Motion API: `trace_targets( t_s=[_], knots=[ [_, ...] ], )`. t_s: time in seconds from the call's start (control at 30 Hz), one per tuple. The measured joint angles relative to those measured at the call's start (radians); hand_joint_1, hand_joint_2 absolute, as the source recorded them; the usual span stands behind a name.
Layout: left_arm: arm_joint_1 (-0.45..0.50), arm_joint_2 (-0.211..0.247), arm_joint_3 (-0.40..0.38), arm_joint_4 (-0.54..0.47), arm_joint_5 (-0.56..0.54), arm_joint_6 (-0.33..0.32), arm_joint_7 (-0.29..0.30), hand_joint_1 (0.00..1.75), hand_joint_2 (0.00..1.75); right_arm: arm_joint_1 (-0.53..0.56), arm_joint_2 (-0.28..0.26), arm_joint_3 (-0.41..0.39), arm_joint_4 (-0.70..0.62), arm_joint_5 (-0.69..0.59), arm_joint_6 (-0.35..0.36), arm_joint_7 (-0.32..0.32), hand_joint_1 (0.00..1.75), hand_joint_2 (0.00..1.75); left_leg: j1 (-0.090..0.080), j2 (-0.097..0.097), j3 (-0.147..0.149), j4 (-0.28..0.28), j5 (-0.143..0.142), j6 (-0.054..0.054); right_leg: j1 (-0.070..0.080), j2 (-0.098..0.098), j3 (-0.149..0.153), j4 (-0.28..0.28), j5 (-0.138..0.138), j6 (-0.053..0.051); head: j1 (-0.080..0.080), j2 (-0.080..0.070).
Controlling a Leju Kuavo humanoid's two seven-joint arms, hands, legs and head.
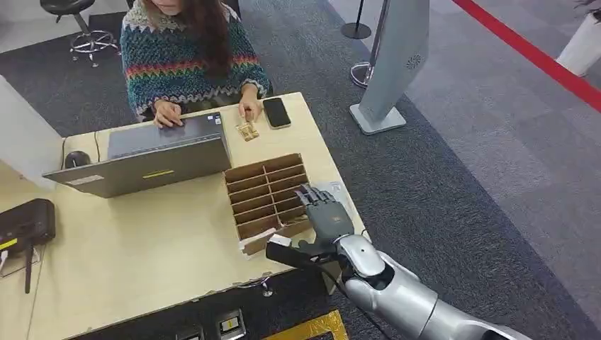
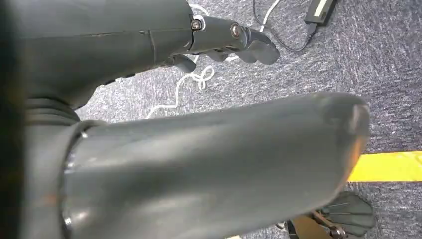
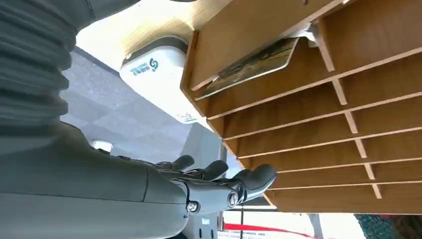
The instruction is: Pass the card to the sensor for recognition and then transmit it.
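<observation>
Over the near right corner of the wooden slot rack (image 1: 268,195) — the right hand (image 1: 324,216) empty, fingers (image 3: 249,179) stretched out and apart
The card (image 3: 254,62) lies in the end slot of the rack, just beyond the hand's thumb side and not touched; a white sensor (image 3: 159,74) sits on the table (image 1: 142,248) right beside that slot. The left hand (image 2: 219,42) hangs over the carpet — fingers loosely extended, holding nothing
</observation>
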Motion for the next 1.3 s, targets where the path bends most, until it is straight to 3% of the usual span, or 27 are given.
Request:
trace_targets(
  t_s=[0.8,0.83,0.9,0.93,1.0,1.03,1.3],
  knots=[
    [-0.013,-0.001,-0.004,-0.009,-0.024,-0.003,0.021,0.00,0.00,-0.005,0.022,0.002,0.035,0.015,0.003,-0.024,0.00,1.75,0.000,0.000,0.000,0.000,0.000,0.000,0.000,0.000,0.000,0.000,0.000,0.000,0.000,0.000],
    [-0.014,-0.001,-0.004,-0.009,-0.024,-0.003,0.021,0.00,0.00,-0.007,0.023,0.002,0.035,0.015,0.003,-0.027,0.07,1.75,0.000,0.000,0.000,0.000,0.000,0.000,0.000,0.000,0.000,0.000,0.000,0.000,0.000,0.000],
    [-0.014,-0.002,-0.004,-0.009,-0.024,-0.003,0.021,0.00,0.00,-0.011,0.030,0.002,0.038,0.016,0.003,-0.032,0.70,1.75,0.000,0.000,0.000,0.000,0.000,0.000,0.000,0.000,0.000,0.000,0.000,0.000,0.000,0.000],
    [-0.014,-0.003,-0.004,-0.010,-0.024,-0.003,0.021,0.00,0.00,-0.012,0.032,0.003,0.039,0.016,0.003,-0.036,1.47,1.75,0.000,0.000,0.000,0.000,0.000,0.000,0.000,0.000,0.000,0.000,0.000,0.000,0.000,0.000],
    [-0.014,-0.003,-0.004,-0.011,-0.024,-0.003,0.021,0.00,0.00,-0.014,0.038,0.002,0.041,0.016,0.003,-0.039,1.57,1.75,0.000,0.000,0.000,0.000,0.000,0.000,0.000,0.000,0.000,0.000,0.000,0.000,0.000,0.000],
    [-0.014,-0.005,-0.004,-0.011,-0.024,-0.002,0.021,0.00,0.00,-0.015,0.039,0.003,0.041,0.016,0.003,-0.041,1.75,1.75,0.000,0.000,0.000,0.000,0.000,0.000,0.000,0.000,0.000,0.000,0.000,0.000,0.000,0.000],
    [-0.012,-0.005,-0.004,-0.011,-0.016,-0.001,0.021,0.00,0.00,-0.020,0.049,0.002,0.048,0.016,0.006,-0.046,1.75,1.75,0.000,0.000,0.000,0.000,0.000,0.000,0.000,0.000,0.000,0.000,0.000,0.000,0.000,0.000]
  ],
)
